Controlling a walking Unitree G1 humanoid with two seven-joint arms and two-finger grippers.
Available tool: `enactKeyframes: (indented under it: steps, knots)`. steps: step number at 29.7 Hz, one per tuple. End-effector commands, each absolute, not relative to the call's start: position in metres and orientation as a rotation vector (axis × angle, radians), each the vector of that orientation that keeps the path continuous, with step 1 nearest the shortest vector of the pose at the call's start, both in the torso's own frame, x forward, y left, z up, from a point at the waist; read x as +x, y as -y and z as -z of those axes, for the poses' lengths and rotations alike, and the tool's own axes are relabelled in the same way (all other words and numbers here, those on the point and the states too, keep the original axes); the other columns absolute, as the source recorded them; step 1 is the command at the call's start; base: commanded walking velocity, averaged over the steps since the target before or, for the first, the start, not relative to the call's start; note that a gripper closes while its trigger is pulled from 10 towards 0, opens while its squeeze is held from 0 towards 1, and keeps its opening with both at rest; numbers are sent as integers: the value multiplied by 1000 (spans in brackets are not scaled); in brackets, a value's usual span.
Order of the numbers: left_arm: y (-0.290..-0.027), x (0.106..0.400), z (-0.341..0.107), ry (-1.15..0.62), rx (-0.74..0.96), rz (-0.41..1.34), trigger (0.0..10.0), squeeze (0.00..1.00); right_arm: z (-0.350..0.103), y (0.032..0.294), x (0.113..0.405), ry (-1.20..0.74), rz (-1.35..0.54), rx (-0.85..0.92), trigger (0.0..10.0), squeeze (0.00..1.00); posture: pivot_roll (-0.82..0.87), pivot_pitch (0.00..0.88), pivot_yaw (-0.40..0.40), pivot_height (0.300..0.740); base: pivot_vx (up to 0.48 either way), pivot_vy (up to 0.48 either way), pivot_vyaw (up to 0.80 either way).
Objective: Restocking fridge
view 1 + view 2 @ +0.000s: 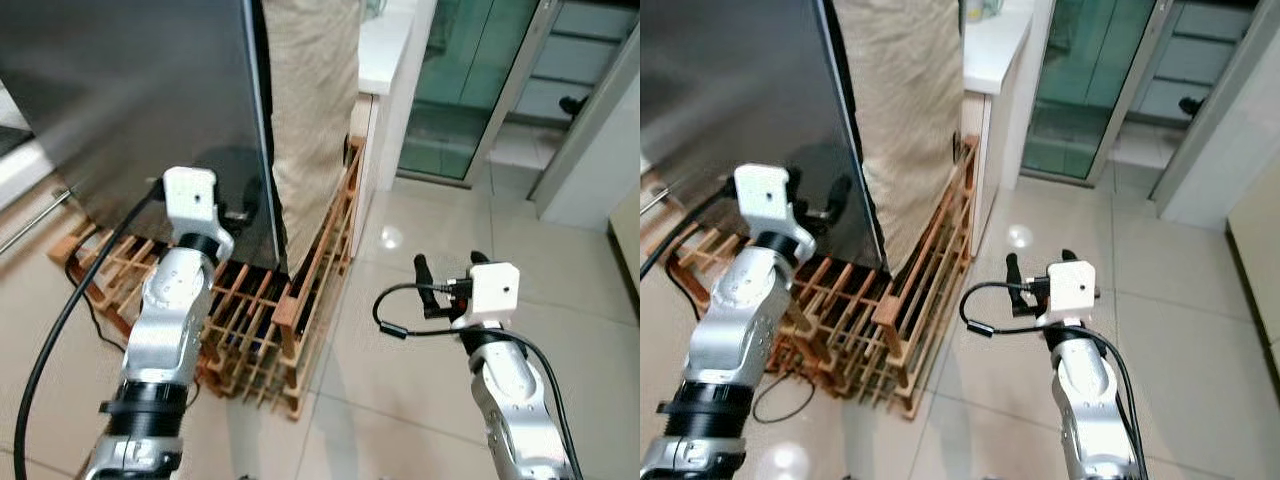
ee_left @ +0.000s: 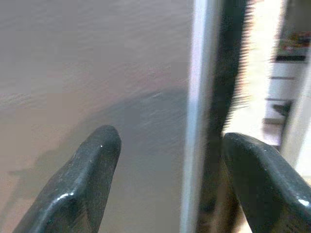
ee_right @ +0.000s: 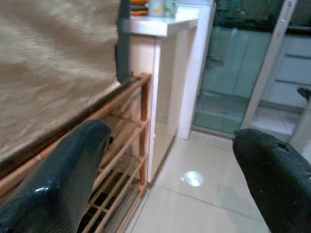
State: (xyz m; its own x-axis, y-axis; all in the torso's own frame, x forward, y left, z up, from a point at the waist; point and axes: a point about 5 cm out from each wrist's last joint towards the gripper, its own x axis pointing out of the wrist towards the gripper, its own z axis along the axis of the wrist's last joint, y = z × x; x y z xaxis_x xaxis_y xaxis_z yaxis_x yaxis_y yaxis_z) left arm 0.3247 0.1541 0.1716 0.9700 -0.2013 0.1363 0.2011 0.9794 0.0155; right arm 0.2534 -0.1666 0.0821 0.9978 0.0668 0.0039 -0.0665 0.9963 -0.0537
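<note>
Two grippers appear, both empty with fingers spread apart. Left gripper (image 2: pixel 165 184) is raised against the tall dark-grey steel fridge door (image 1: pixel 130 100), its fingers just short of the door's free vertical edge; right gripper (image 1: pixel 445 285) hovers over the pale tiled floor (image 1: pixel 420 350), well apart from the fridge. A low wooden slatted rack (image 1: pixel 250 320) underlies the fridge. Judged step: working the door. The next move calls for a firm hold on that edge.
</note>
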Motion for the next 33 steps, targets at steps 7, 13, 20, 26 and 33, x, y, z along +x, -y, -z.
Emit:
enactKeyframes:
  steps: [7, 13, 20, 26, 33]
  knots:
    - [-155, 315, -182, 134, 25, 326, 10000, 0, -82, 166, 250, 15, -44, -58, 10000, 243, -165, 0, 57, 740, 0, 0, 0]
    - [-149, 315, -178, 115, -14, 306, 10000, 0, -80, 165, 251, 2, -65, -71, 10000, 243, -154, 0, 40, 740, 0, 0, 0]
    - [-141, 321, -176, 90, -55, 306, 10000, 0, -83, 164, 256, 12, -74, -73, 10000, 243, -151, 0, 36, 740, 0, 0, 0]
    - [-133, 327, -175, 68, -75, 341, 10000, 0, -83, 162, 256, 14, -85, -68, 10000, 243, -160, 0, 39, 740, 0, 0, 0]
    - [-123, 328, -175, 67, -101, 366, 10000, 0, -81, 162, 256, 11, -86, -71, 10000, 243, -163, 0, 36, 740, 0, 0, 0]
